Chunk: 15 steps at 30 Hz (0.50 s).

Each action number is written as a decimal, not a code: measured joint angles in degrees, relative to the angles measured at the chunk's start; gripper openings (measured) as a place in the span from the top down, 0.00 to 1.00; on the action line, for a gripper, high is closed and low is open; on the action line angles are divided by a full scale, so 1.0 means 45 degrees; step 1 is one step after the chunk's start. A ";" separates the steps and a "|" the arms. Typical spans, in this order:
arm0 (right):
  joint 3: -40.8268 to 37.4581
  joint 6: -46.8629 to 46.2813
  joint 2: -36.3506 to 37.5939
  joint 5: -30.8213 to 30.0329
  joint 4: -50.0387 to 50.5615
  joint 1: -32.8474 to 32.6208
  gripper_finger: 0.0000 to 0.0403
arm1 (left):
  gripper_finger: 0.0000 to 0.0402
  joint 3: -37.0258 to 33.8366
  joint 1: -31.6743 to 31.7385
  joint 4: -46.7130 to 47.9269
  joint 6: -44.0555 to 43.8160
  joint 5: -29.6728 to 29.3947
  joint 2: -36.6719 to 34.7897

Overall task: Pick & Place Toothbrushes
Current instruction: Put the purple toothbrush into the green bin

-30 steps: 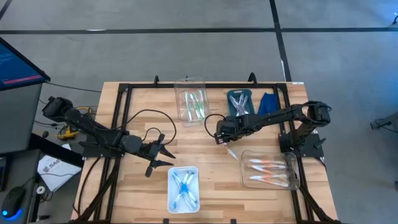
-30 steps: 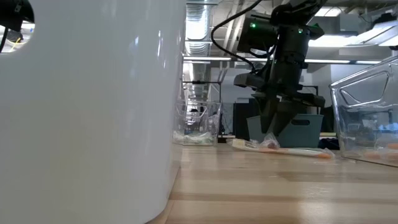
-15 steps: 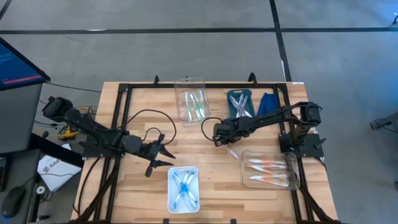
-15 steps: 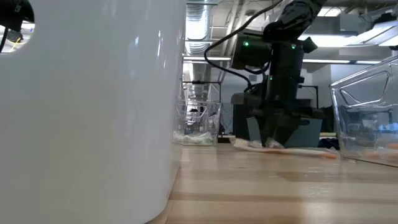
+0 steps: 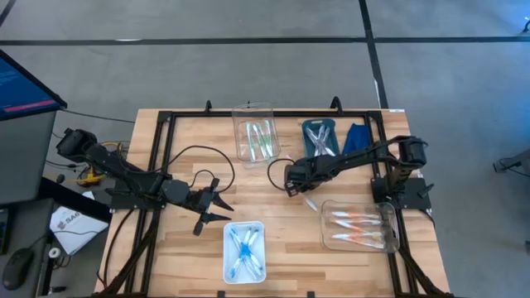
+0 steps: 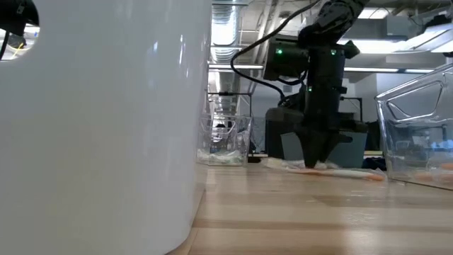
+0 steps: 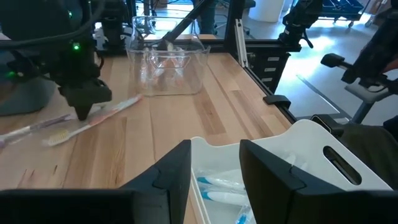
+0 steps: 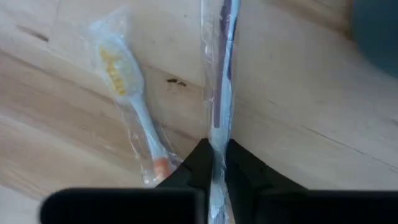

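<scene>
Wooden planks of the desk (image 5: 273, 223) take up the lower middle of my overhead view, framed by a black metal rig. My right gripper (image 5: 291, 184) is down at the desk's middle — its jaws are pinched onto a thin clear-wrapped toothbrush with a dark stripe (image 8: 219, 81), which runs straight out from between the fingers (image 8: 242, 171) in the right wrist view. Just beside it, on the wood, lies a second wrapped toothbrush with yellow bristles and an orange-pink band (image 8: 134, 106).

My left gripper (image 5: 217, 203) waits near the desk's left-centre, its jaws spread and holding nothing, just behind the white plastic bin of blue toothbrushes (image 5: 244, 251).

Other brushes are sorted — green ones in a clear bin (image 5: 255, 136) at the far edge, whitish-grey ones in a dark teal tray (image 5: 320, 136), orange-pink ones in a clear bin (image 5: 358, 225) at the right.
</scene>
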<state>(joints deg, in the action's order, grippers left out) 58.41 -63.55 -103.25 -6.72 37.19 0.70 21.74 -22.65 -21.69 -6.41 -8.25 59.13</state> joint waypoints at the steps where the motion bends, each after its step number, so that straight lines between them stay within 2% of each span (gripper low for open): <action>1: 0.0111 0.0159 -0.0013 -0.0071 0.0133 -0.0063 0.95 | 0.67 0.0000 0.0000 0.0000 0.0004 0.0000 0.0000; 6: 0.0920 0.0732 0.0083 -0.0418 0.0891 -0.0381 0.93 | 0.67 0.0000 0.0000 0.0000 -0.0001 0.0000 -0.0001; 10: 0.1736 0.0825 0.0089 -0.1174 0.2223 -0.0503 0.97 | 0.67 0.0000 0.0000 0.0000 -0.0005 0.0000 -0.0001; 15: 0.3180 0.0925 0.0089 -0.1859 0.3905 -0.0770 0.96 | 0.67 0.0000 0.0000 0.0000 -0.0006 0.0000 0.0000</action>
<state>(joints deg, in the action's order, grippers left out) 72.72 -59.38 -102.85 -15.09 54.77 -2.77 21.74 -22.65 -21.69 -6.44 -8.25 59.13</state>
